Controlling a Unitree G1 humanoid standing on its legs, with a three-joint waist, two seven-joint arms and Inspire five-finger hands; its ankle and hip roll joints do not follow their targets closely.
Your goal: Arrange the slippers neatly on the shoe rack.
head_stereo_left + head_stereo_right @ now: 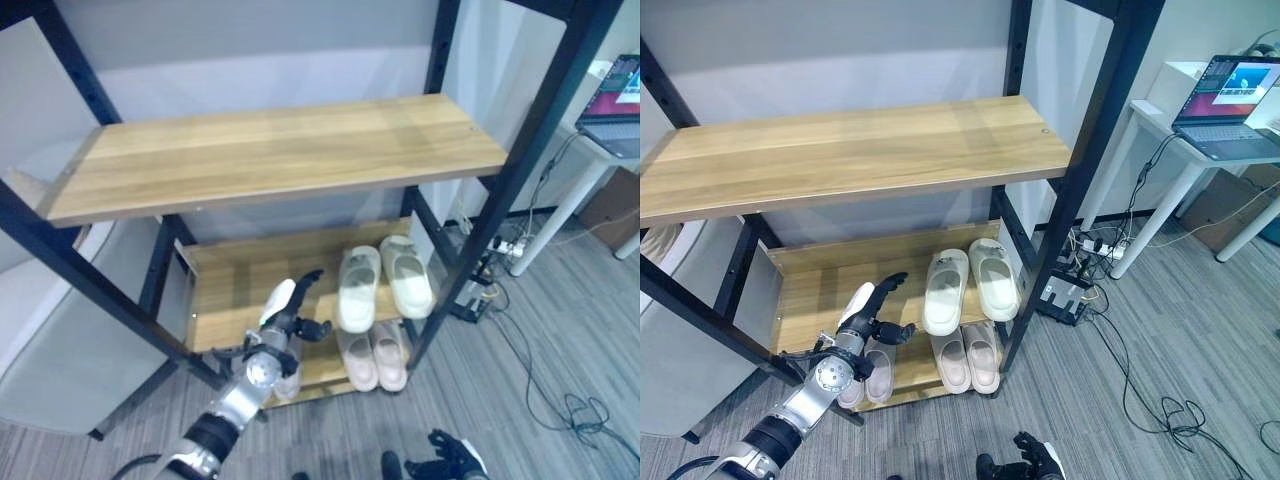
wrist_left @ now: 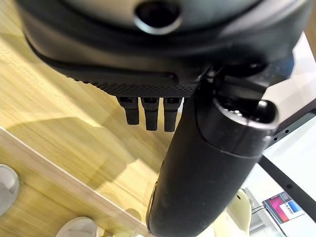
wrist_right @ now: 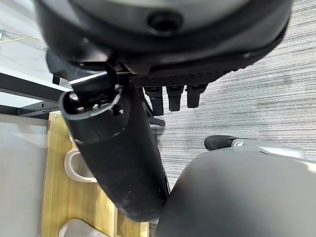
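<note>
The left hand (image 1: 868,318) hangs before the shoe rack (image 1: 830,160) with fingers relaxed and empty, above a pale slipper pair (image 1: 866,378) on the bottom shelf. The cream slippers (image 1: 971,283) lie side by side on the middle shelf – pinkish slippers (image 1: 967,361) below them. The right hand (image 3: 173,96) (fingers straight, holding nothing) shows above the grey floor (image 3: 276,94).
</note>
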